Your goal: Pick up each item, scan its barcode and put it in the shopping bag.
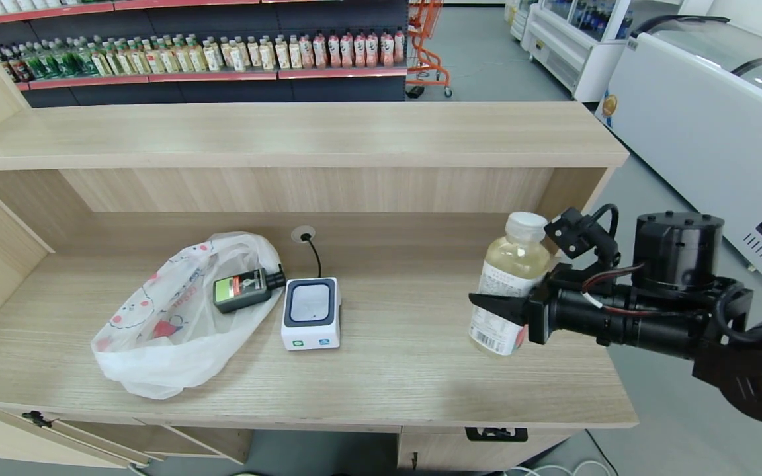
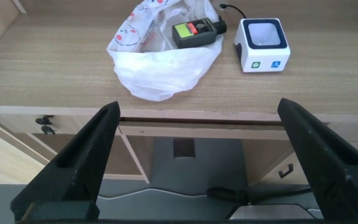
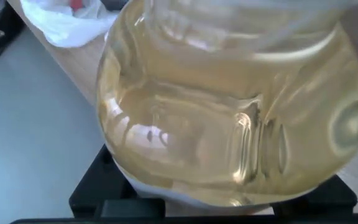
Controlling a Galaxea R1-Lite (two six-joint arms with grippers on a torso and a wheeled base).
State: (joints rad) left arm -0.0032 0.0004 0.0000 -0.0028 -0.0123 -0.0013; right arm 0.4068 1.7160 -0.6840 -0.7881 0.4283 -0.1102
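Wooden counter, bottle inside right pincer

Wide gap on the counter between scanner and bottle — upper shelf overhangs behind.

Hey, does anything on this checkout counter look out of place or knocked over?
Nothing looks spilled or damaged. The dark handheld device lies on its side at the mouth of the shopping bag, one end poking out toward the scanner. The right gripper holds the pale drink bottle slightly tilted.
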